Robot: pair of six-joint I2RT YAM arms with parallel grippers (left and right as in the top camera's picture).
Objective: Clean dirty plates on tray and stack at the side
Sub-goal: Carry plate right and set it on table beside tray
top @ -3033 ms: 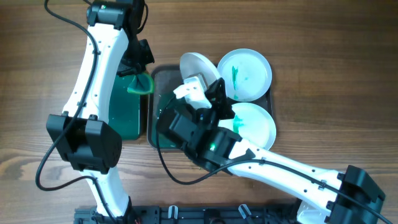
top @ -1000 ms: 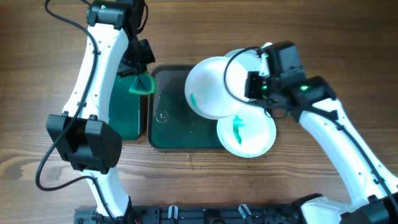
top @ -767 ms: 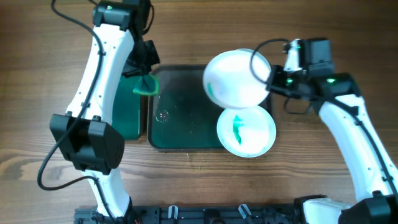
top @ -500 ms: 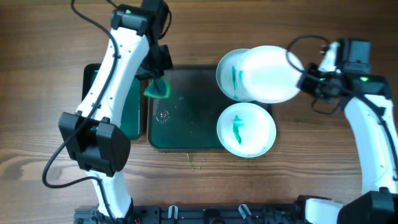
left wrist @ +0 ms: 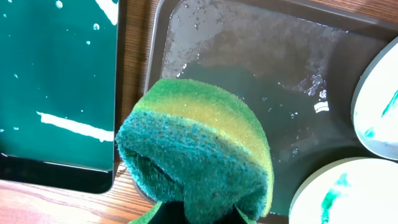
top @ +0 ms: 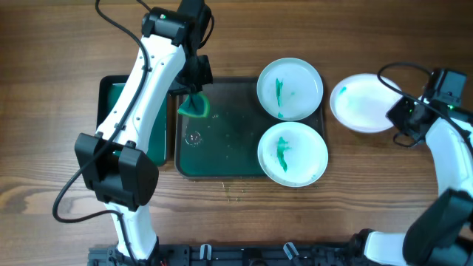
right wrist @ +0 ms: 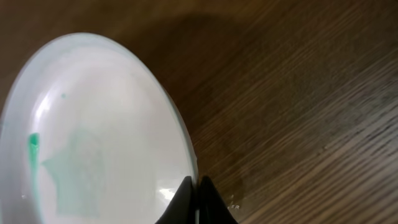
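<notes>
Plates (top: 290, 89) from overhead first: two green-streaked ones next to each other at the right end of the tray (top: 222, 159), not yet scrubbed by the look of it. Third plate (top: 362, 103) well off the tray over bare table (top: 384, 44) on the right, presumably to start the stack there. Pinched at its rim by the right gripper (top: 395, 112), arm coming up the right edge with the wrist turned in toward the plate. Can't tell whether resting on the wood or just above it. Left gripper (top: 196, 87) clamped on a green sponge (top: 196, 106), arm reaching long across the narrow tray (top: 111, 100) to hang over the big tray's wet left part, probably lining up for the next plate. Left wrist view: sponge (left wrist: 196, 149) folded in the closed jaws above the puddled tray floor (left wrist: 249, 56), both dirty plates just to the right. Right wrist view: jaws shut tight on the white rim, faint teal smear showing on the plate's face (right wrist: 93, 143), wood grain right beside.
</notes>
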